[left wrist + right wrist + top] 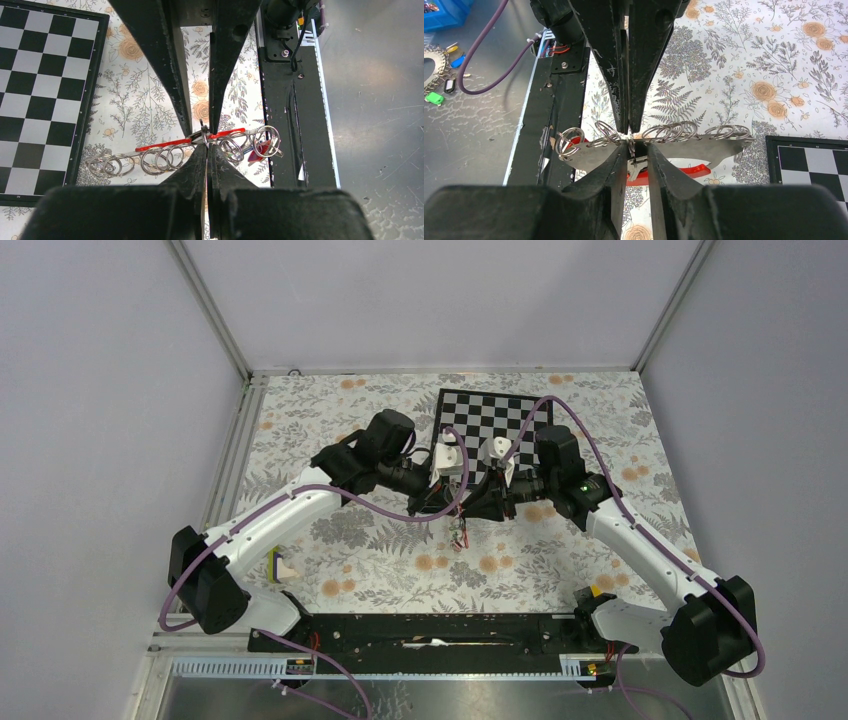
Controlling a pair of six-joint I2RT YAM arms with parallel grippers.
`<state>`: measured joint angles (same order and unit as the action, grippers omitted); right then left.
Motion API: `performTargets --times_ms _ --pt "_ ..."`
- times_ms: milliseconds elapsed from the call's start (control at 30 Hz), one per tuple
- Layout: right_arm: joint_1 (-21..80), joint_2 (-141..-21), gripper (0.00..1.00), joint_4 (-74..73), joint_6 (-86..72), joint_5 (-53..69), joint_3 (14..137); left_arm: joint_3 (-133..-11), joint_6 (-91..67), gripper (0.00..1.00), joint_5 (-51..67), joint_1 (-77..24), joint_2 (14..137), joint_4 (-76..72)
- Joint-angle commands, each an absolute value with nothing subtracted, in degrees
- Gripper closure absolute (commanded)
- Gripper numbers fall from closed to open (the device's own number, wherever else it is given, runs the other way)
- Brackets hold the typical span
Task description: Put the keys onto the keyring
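Your left gripper (206, 150) has its jaws pressed together on the keyring bar (694, 147), a flat metal strip threaded with a row of split rings (671, 132). It pinches the bar at mid-length and holds it above the tabletop (380, 560), just off the near edge of the chessboard (495, 415).

The bar's long axis runs straight away from the chessboard. The one key you can make out, by its red tag (257, 151), hangs among the rings at the end farthest from the chessboard.

Your right gripper (633, 157) meets the bar from the opposite side at the same mid-point, so both arms are equally near. Its jaws stand a narrow gap apart around a small metal piece (636, 167). You cannot tell whether they are pinching it, or whether it is a key blade.

A green tag (434, 98) and a blue tag (458, 61) lie on the grey surface (474, 140), well away from the chessboard. They are too small to read as keys.

The next move likely turns on lining that small piece up with the ring at the left jaws, working across the bar's axis and not along it.
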<state>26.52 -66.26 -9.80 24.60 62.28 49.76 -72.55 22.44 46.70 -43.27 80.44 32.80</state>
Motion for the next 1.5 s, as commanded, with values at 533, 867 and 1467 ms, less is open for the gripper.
performTargets --times_ms 533,867,1467 --pt "26.7 -66.6 0.88 -4.8 20.8 65.9 50.7 -72.2 21.3 1.00 50.0 -42.3 80.0 27.8" --pt "26.7 -66.1 1.00 -9.0 24.7 62.7 52.1 -71.5 20.8 1.00 49.9 -41.7 79.2 27.0" --pt "30.8 -67.6 1.00 -18.6 26.9 52.6 58.4 -72.3 24.4 0.65 45.8 -41.6 77.8 26.0"
